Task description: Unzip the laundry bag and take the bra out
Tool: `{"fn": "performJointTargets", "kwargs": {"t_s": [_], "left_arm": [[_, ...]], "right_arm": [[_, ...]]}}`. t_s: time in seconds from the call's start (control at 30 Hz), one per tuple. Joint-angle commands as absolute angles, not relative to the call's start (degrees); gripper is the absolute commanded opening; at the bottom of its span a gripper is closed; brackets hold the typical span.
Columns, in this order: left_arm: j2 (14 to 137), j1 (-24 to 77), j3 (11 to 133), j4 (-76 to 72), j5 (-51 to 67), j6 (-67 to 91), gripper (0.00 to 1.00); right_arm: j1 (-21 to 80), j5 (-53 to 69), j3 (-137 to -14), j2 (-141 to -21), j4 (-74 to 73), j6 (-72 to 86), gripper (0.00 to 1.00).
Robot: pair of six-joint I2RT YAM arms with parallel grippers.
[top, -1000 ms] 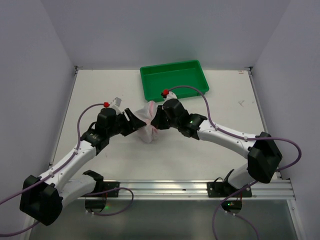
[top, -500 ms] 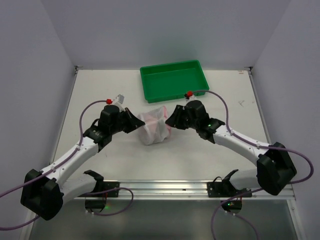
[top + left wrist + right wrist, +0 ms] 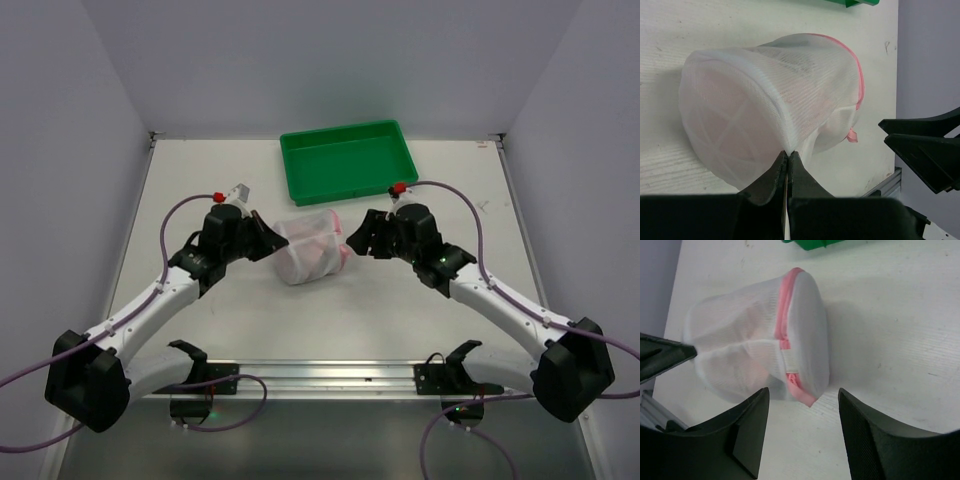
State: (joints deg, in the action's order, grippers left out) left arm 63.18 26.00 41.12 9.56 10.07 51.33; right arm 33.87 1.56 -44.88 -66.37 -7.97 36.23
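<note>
My left gripper (image 3: 788, 156) is pinched shut on the mesh of the laundry bag (image 3: 312, 248) mid-table (image 3: 200, 170), so my right gripper (image 3: 802, 392), open and empty, should nip the pink zipper tab (image 3: 853, 135) squarely while the left anchors.

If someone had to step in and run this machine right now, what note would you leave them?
Left gripper: shut, pinching the mesh of the laundry bag.
Right gripper: open, holding nothing, just off the bag's zipper end.
Bag: on its side on the table, in front of the green tray.
Done: bag held by one arm.
Left: zipper looks closed; unzip it, take out the bra, not clearly visible through the mesh.
</note>
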Motion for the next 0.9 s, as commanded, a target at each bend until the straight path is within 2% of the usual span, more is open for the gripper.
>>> {"fn": "performJointTargets", "kwargs": {"t_s": [0.0, 0.37, 0.43, 0.47, 0.5, 0.6, 0.67, 0.77, 0.87], "left_arm": [[63.1, 25.8, 44.5, 8.5, 9.8, 49.8, 0.00], [63.1, 25.8, 44.1, 8.5, 10.2, 50.4, 0.00], [62.9, 25.8, 44.1, 8.9, 10.0, 50.4, 0.00], [62.8, 25.8, 44.0, 9.0, 9.9, 50.4, 0.00], [62.8, 25.8, 43.9, 9.0, 9.8, 50.4, 0.00], [62.8, 25.8, 43.4, 8.8, 9.6, 50.4, 0.00], [63.0, 25.8, 43.2, 8.4, 9.8, 50.5, 0.00], [63.5, 25.8, 43.1, 7.7, 10.3, 50.9, 0.00], [64.0, 25.8, 43.0, 6.9, 10.7, 51.2, 0.00]], "right_arm": [[35.2, 4.0, -45.5, -65.7, -2.4, 33.5, 0.59], [38.8, 0.6, -47.8, -73.5, -6.3, 31.6, 0.57], [38.1, -3.1, -47.4, -73.9, -8.9, 31.2, 0.46], [37.7, -7.2, -47.1, -73.9, -9.9, 32.2, 0.38], [36.3, -8.3, -46.5, -73.6, -10.7, 32.9, 0.21], [35.7, -11.2, -45.5, -70.7, -11.9, 34.6, 0.07], [35.8, -10.6, -45.6, -68.4, -11.1, 33.1, 0.06], [36.8, -1.2, -45.1, -65.8, -6.5, 28.7, 0.05], [38.5, 3.1, -45.1, -65.7, -4.8, 27.2, 0.16]]}}
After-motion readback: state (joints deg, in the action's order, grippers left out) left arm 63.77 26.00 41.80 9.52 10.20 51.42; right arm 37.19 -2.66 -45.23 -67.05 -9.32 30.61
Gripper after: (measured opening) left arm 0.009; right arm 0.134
